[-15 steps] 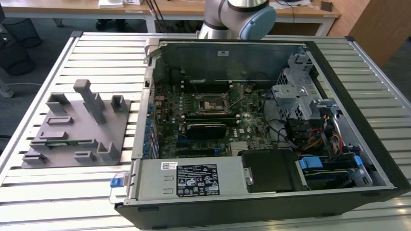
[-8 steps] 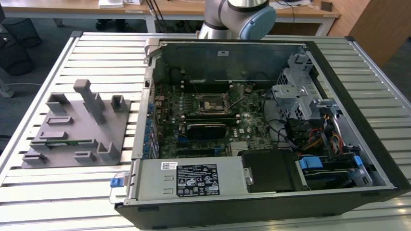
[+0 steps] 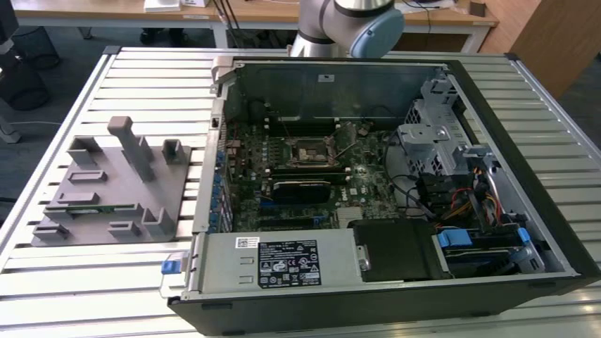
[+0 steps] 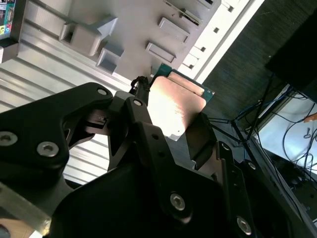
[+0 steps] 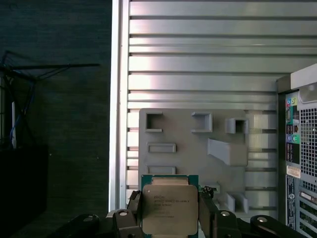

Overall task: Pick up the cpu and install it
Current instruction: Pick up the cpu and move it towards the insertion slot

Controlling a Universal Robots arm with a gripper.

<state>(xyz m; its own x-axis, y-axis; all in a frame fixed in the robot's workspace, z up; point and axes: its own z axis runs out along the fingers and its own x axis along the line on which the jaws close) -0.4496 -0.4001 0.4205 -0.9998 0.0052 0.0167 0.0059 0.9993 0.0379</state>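
Exterior view. Shows an open computer case [image 3: 526, 211] lying on a slatted metal desk [image 3: 141, 77], side panel off and motherboard [image 3: 300, 176] exposed. Places the square black-framed socket [image 3: 307, 151] near the middle of the board, the power supply [image 3: 281, 262] at six o'clock of it. Places a grey fixture tray [image 3: 108, 186] at nine o'clock of the case, just beside it, with a thin green memory stick [image 3: 94, 208] lying in one slot. Notes the robot arm [image 3: 348, 24] at twelve o'clock, beyond the case's far wall.

Second wrist view. Shows the hand [image 4: 173, 109] pinching the cpu [image 4: 176, 96] by two opposite edges, black fingers [image 4: 143, 124] pressed against its sides. Shows the silvery top plate turned toward the camera, a green rim visible along the far edge. Finds the chip lifted off the fixture tray, with tray blocks and desk slats in the background beyond it.

First wrist view. Looks down past the hand onto the desk, the tray and a rear corner of the case with its ports. Confirms the cpu clamped between the fingertips, plate facing the camera, edges square to the fingers. Finds the chip held in the air, overlapping the tray's near edge in the picture and well apart from the case.
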